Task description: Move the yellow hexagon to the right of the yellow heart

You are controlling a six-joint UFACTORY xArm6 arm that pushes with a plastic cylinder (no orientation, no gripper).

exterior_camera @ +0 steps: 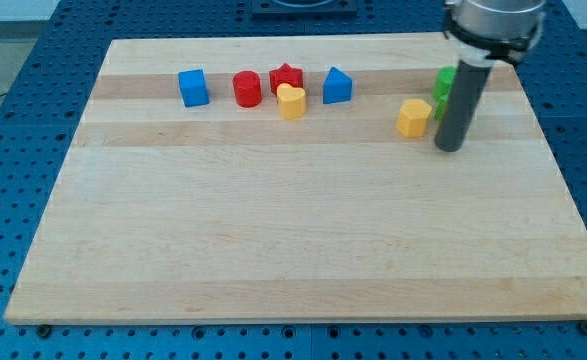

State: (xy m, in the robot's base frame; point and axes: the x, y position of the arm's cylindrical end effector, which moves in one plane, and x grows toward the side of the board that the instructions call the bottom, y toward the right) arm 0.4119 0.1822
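Observation:
The yellow hexagon [413, 117] lies on the wooden board toward the view's upper right. The yellow heart [291, 101] lies well to its left, just below the red star [287, 77]. My tip [449, 148] rests on the board just right of the yellow hexagon and slightly below it, with a small gap between them. The rod rises from the tip toward the view's top and partly hides green blocks [443, 84] behind it.
A blue cube [193, 87], a red cylinder [247, 89] and a blue triangular block [337, 86] stand in a row with the star near the board's top. The board's edge [303, 318] runs along the view's bottom.

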